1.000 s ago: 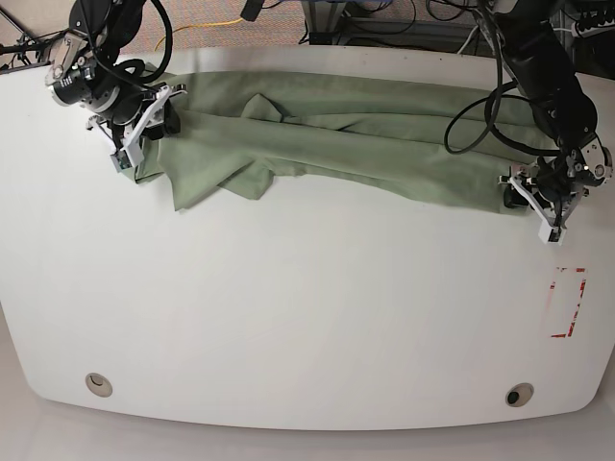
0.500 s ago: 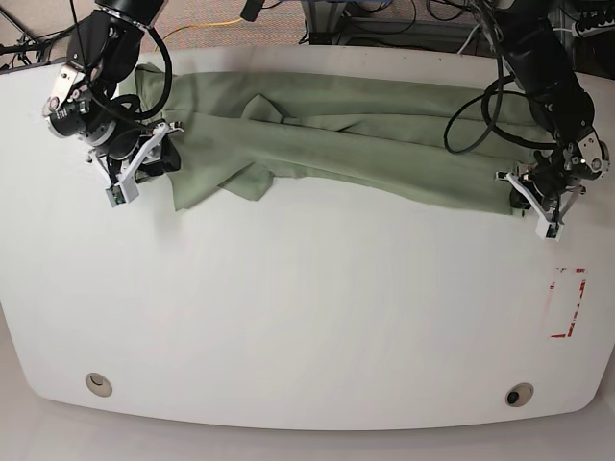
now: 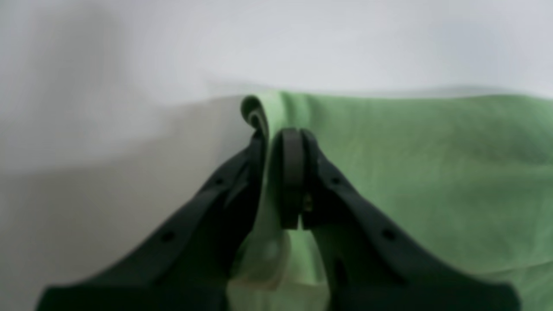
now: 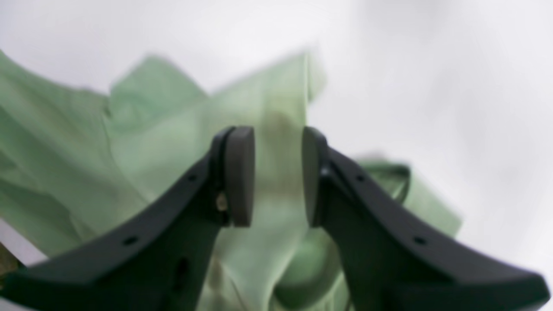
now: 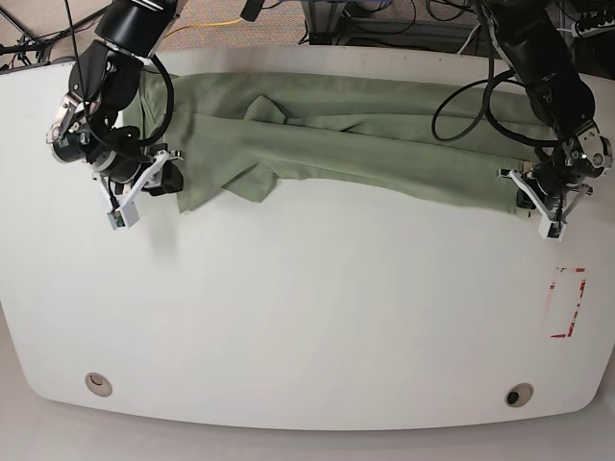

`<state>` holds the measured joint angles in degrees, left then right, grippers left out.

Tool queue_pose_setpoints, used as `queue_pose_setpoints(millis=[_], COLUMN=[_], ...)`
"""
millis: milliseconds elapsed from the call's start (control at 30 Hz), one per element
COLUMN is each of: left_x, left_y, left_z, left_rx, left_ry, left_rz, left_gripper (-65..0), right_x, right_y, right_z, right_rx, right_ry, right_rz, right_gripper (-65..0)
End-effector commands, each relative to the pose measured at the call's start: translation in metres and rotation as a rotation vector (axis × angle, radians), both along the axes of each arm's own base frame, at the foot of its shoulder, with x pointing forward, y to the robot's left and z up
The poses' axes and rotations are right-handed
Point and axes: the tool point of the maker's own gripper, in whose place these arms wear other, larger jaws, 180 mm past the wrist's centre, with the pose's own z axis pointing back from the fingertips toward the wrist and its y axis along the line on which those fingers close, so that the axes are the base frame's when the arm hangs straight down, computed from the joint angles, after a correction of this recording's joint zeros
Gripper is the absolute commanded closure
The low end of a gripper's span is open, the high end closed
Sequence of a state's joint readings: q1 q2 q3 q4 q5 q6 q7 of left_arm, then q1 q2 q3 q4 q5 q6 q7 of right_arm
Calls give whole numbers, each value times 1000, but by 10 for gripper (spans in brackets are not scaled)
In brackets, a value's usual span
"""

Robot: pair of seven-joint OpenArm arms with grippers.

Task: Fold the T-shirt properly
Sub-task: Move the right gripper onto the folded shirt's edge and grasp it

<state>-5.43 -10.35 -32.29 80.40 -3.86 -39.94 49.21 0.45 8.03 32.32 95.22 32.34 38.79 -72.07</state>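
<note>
I've just closed my left fingers (image 3: 281,177) on the T-shirt (image 5: 356,134): a second ago they stood open over the cloth's corner at the far right of the base view, and now the left wrist view shows them pinched tight on a rolled fold of the green hem, with the fabric squeezed up between the pads. That gives me 1 secured corner, which I judge is the anchor I need before any fold can be drawn across. My right arm has meanwhile dropped toward the near side of the worktop (image 5: 307,317), but the cloth's left end has stayed nearly where it was. The right fingers (image 4: 270,177) stand partly apart with nothing between them; the shirt lies below, seen through the gap. The shirt itself lies as a long, rumpled strip along the far edge of the worktop, spanning from 1 arm to the other.
</note>
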Motion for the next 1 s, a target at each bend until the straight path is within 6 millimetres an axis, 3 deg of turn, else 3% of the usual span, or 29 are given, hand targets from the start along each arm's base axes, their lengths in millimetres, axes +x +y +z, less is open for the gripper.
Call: queue_pose_setpoints(millis=[0,67,133,333,467,667,767,833,967], left_x=[12,9,9,8,11,14,15,15,16], left_y=[4,5,4,4,6,5,5,5,5], left_z=[19,18,18,17,27,32,32,33,37], left_rx=[17,20,19,20,38,41,41,42,49], left_ry=[-64,-58,-59,-58,-85,-99,-100,-102,-112], left_rz=[-4,-4,-6,-5,-7,-9,-11,-9,-11], left_gripper=[-31,-29,-29,-29,-29,-29,-29,-29,-28], right_x=[23,31,37,43,40,39,39,38,40], right_y=[-7,-15,-17,-7,-4,15,24,27,32], right_z=[14,8,4,-10,-16,-21,-22,-23,-23], right_rx=[38,66,81,90,100,145,163,169,167], right_ry=[-45,-30,-29,7,23,30,31,33,33], right_rz=[-46,-80,-82,-33,-28,-22,-17,-16,4], right_gripper=[-263,-335,-352,-338,-339,-333,-276,-179,-52])
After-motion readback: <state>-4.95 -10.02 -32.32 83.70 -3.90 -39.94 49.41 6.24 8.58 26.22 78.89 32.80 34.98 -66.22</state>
